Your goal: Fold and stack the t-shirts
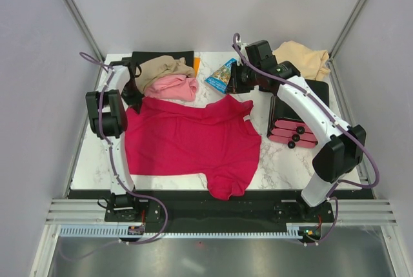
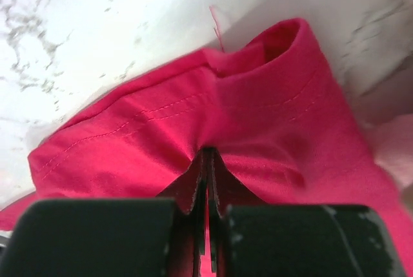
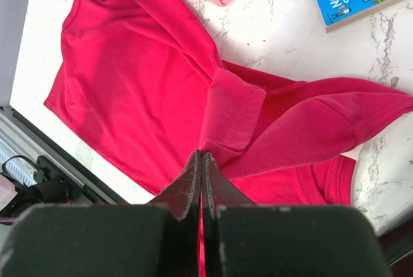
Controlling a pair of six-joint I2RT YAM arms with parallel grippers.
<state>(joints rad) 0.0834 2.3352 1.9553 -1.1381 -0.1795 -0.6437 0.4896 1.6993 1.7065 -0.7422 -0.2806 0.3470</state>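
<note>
The crimson red t-shirt (image 1: 193, 138) lies spread across the middle of the marble table. My left gripper (image 1: 133, 101) is shut on the shirt's far left corner, and the red cloth (image 2: 258, 115) bunches at its closed tips (image 2: 208, 154). My right gripper (image 1: 240, 93) is shut in the air above the shirt. The wrist view has a folded flap of red shirt (image 3: 135, 77) below its tips (image 3: 201, 155). The pink t-shirt (image 1: 173, 87) and the tan-brown one (image 1: 161, 67) lie crumpled at the back left. The peach-cream t-shirt (image 1: 302, 57) lies at the back right.
A blue illustrated book (image 1: 221, 73) lies at the back centre, just beyond the red sleeve. A black mat (image 1: 184, 55) sits under the back-left shirts. A black stand with pink bars (image 1: 293, 132) is beside the right arm. The table's front edge (image 1: 193, 190) runs near the shirt's side.
</note>
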